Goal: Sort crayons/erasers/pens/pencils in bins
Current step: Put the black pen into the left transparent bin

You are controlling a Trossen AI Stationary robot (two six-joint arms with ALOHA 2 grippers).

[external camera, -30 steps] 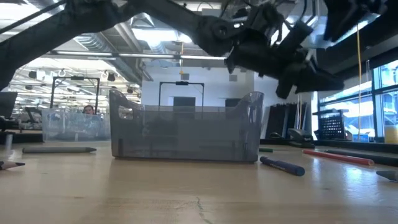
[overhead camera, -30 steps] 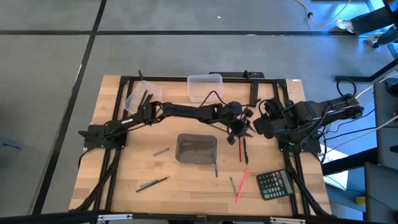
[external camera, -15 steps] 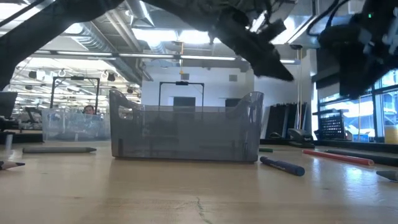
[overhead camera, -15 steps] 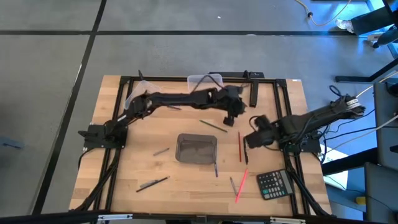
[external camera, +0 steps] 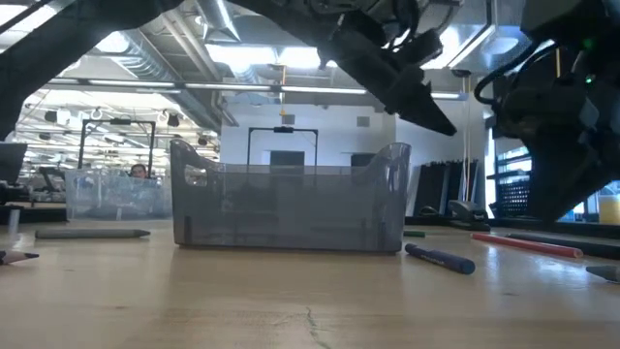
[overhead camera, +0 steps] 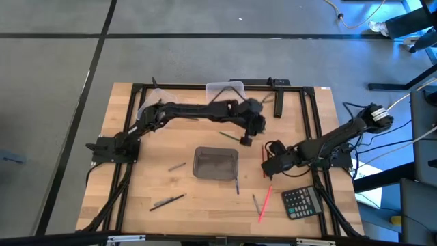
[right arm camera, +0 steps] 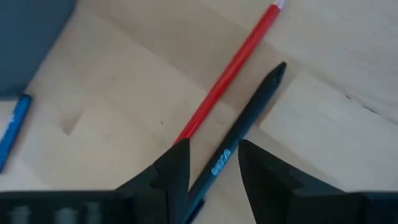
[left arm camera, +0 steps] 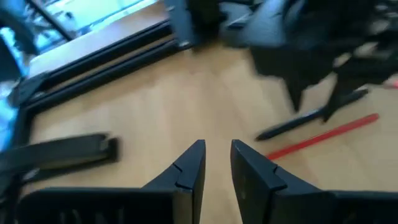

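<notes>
My right gripper (overhead camera: 268, 167) is open and low over the table right of the smoky grey bin (overhead camera: 196, 164). In the right wrist view its fingers (right arm camera: 211, 158) stand on either side of a black pen (right arm camera: 249, 118), and a red pencil (right arm camera: 230, 68) lies alongside it. I cannot tell whether the fingers touch the pen. My left gripper (overhead camera: 246, 139) hangs above the table beyond the grey bin, its fingers (left arm camera: 217, 149) slightly apart and empty. Two clear bins (overhead camera: 225, 87) (overhead camera: 145, 106) stand at the far edge.
A black calculator (overhead camera: 300, 201) lies near the right front. A thick black bar (overhead camera: 278, 106) lies at the far right. Loose sticks lie around the grey bin: a dark one (overhead camera: 232, 137), a grey one (overhead camera: 177, 165), a black one (overhead camera: 167, 200), a bluish one (overhead camera: 237, 184) and a red one (overhead camera: 264, 203).
My right gripper has moved toward the table's left and near edges and gone down over the black pen and red pencil. My left gripper has drawn away from those sticks toward the table's left and far side.
</notes>
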